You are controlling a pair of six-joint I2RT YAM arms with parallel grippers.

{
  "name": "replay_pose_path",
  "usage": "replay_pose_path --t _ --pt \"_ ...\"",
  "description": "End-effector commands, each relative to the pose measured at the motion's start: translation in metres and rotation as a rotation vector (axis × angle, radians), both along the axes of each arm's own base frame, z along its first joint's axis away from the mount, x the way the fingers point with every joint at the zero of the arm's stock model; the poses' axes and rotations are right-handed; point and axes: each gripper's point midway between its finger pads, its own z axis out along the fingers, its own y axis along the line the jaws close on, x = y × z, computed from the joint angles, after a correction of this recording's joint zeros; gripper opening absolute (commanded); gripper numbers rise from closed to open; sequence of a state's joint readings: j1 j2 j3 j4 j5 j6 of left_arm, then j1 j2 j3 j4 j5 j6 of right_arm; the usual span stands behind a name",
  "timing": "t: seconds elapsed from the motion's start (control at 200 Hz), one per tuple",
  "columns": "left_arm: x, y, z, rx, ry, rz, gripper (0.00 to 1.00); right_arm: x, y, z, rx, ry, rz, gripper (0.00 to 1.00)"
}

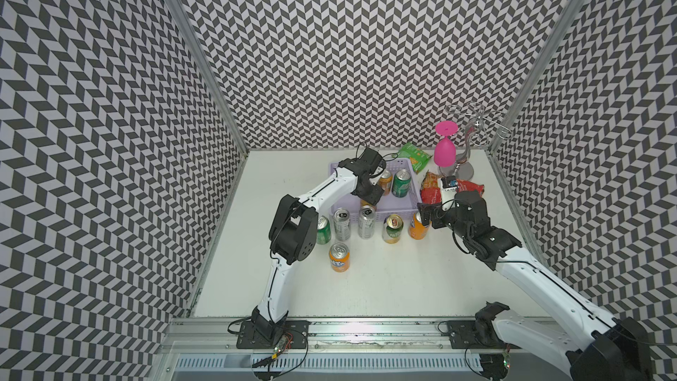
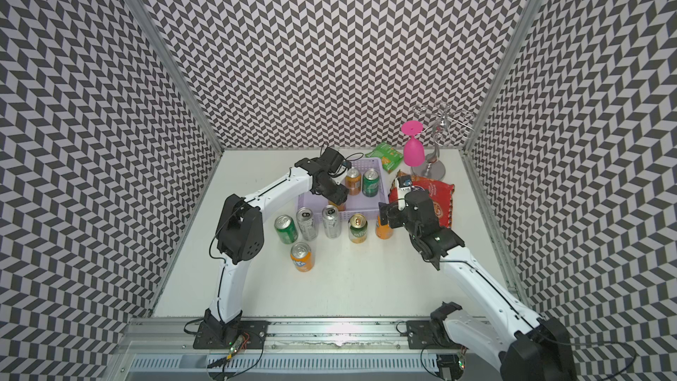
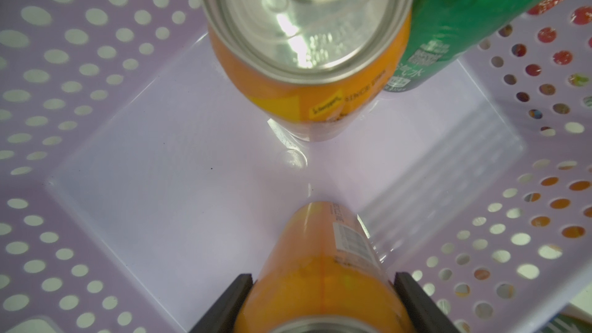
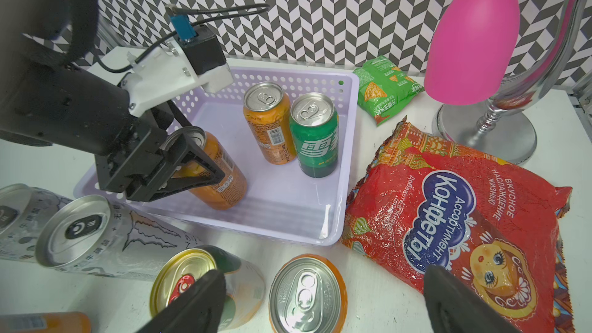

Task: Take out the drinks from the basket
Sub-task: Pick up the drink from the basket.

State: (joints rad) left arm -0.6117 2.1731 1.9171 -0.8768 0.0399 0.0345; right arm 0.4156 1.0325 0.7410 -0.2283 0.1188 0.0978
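The left end effector [image 3: 322,278] is pinching an orange can [image 3: 320,245]. Its two black pads press opposite sides of the can, below the silver top. There the flat pads meet the straight wall rather than the tapered shoulder. The arm comes in from above, the only way past the perforated walls of the basket [image 4: 288,230].

In the right wrist view this can leans to the left; whether its foot has left the floor cannot be told. It sits in the basket's front half, apart from the other two inside. Those are a second orange can [image 4: 269,123] and a green can [image 4: 315,136], upright and touching each other near the basket's far right corner. That gap is probably why the front can is taken: the pads have room on both sides.

The right end effector [image 4: 320,299] is spread wide and holds nothing. It hovers over the cans just outside the basket's front right corner, clear of the left arm.

On the counter [image 1: 384,287], a row [image 1: 367,221] of five upright cans stands close along the basket's front wall, with a sixth can [image 1: 339,256] farther out. That side seems chosen because a red bag [image 4: 448,213] lies against the basket's right wall and a green bag [image 4: 384,88] lies off its far right corner. Six of the nine drinks are out and three are inside.
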Motion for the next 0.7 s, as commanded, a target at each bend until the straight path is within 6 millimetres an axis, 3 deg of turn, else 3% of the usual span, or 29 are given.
replay_pose_path --t 0.0,0.376,0.696 --pt "0.004 -0.010 0.030 -0.056 -0.041 -0.021 0.61 0.004 0.000 0.017 0.033 -0.069 -0.003 1.00" --pt "0.002 -0.007 0.088 -0.082 -0.139 -0.008 0.58 0.003 -0.001 0.017 0.032 -0.070 -0.006 1.00" --pt "-0.011 -0.001 0.156 -0.128 -0.257 0.007 0.57 0.004 -0.001 0.017 0.032 -0.071 -0.008 1.00"
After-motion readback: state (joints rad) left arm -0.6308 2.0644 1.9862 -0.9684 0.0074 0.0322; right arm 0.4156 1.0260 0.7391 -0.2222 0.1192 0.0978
